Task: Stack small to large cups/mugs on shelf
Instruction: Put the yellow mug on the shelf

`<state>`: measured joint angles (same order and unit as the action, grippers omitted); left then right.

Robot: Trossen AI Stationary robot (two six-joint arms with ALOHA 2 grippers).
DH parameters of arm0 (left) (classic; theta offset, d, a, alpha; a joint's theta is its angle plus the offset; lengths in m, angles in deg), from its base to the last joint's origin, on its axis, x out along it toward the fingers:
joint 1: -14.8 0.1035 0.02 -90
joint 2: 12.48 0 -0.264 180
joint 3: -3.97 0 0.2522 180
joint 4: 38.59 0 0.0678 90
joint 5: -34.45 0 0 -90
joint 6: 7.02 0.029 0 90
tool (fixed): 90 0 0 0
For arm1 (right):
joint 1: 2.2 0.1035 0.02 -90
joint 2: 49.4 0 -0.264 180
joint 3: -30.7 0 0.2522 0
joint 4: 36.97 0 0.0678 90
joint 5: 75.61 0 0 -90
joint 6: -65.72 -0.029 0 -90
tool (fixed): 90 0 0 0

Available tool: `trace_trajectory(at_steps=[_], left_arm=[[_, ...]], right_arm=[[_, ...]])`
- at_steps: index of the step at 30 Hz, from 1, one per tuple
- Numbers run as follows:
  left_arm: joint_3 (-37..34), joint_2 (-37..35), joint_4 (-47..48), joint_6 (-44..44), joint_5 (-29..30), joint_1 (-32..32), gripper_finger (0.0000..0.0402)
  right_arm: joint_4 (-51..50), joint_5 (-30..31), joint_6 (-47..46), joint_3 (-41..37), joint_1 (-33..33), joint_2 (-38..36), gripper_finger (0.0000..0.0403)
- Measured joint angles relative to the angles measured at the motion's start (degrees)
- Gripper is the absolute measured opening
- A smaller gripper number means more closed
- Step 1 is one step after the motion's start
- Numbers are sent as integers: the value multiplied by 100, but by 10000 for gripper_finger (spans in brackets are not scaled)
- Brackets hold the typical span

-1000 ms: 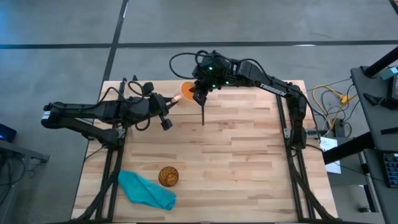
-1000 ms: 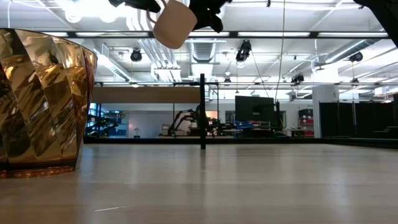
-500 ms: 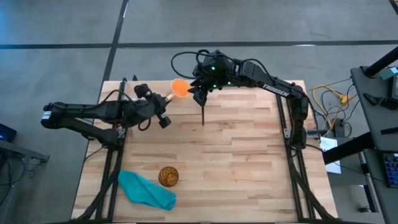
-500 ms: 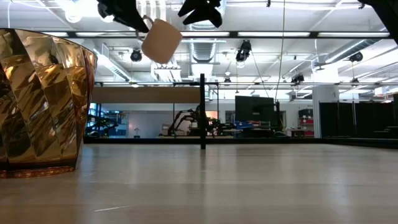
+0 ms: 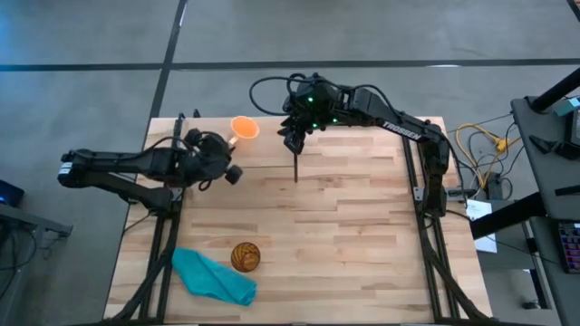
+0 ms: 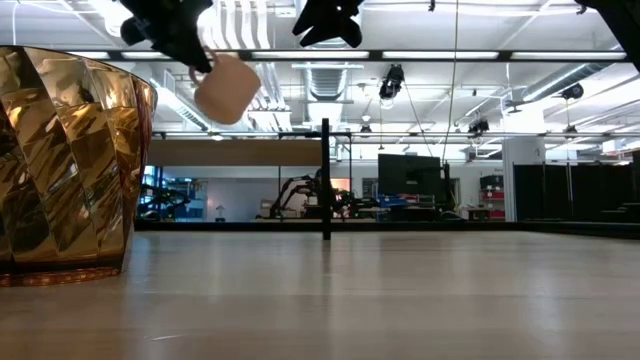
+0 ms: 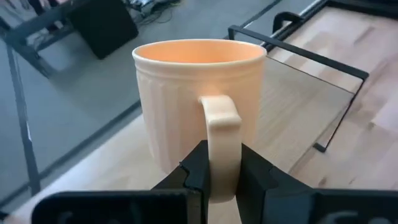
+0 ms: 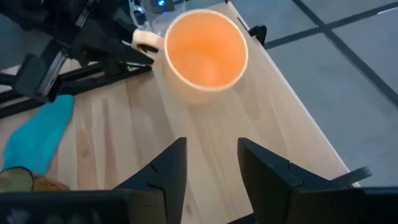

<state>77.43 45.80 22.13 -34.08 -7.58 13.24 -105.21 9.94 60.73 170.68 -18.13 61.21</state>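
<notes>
My left gripper (image 5: 232, 145) is shut on the orange mug (image 5: 244, 128), held in the air over the far left part of the wooden shelf panel (image 5: 362, 208). The mug also shows in the left wrist view (image 7: 199, 99) and in the low view (image 6: 227, 88). My right gripper (image 5: 294, 136) is open and empty, hovering just right of the mug, above the thin black divider (image 5: 296, 167). The amber patterned tumbler (image 5: 245, 256) stands on its base near the panel's near left edge. No clear cup shows. My left gripper (image 7: 221, 177) pinches the mug's handle (image 7: 221, 134) between its two fingers (image 7: 194, 169), one on each side of the loop. The fingers slant downward from the table's left. The mug is lifted clear, mouth up and slightly tilted.
A teal cloth (image 5: 213, 276) lies crumpled left of the tumbler at the near left corner. Black frame posts (image 5: 424, 195) run down the panel's right and left sides. The middle and right of the panel are bare wood.
My right gripper stayed open near the divider. My left gripper carried the mug by its handle toward the table's left edge and somewhat lower, clear of the right gripper.
</notes>
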Motion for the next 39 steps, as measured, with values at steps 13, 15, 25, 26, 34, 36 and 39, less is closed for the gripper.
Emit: trace_trajectory(at_steps=[13, 15, 25, 26, 34, 36, 39], left_arm=[[-538, -246, 15, -1367, 536, -2, 27], [-680, -245, 8, -1670, 545, -4, 27], [-955, -183, -2, -1946, 961, -59, 27], [-1012, -192, -2, -2097, 960, -60, 27], [-1297, -170, -55, -2535, 1019, -96, 27], [-1367, -174, -66, -2657, 1015, -96, 27], [-1467, -184, -63, -2851, 974, -106, 27]], right_arm=[[-108, 4, 63, 0, -13, 2, 135], [-107, 4, 63, 0, -13, 2, 137], [-106, 7, 98, 0, -36, 2, 136], [-108, 7, 98, 0, -37, 4, 137], [-127, 11, 104, 0, -39, 4, 135], [-146, 13, 103, 0, -42, 4, 136], [-218, 20, 110, 0, -59, 4, 137]])
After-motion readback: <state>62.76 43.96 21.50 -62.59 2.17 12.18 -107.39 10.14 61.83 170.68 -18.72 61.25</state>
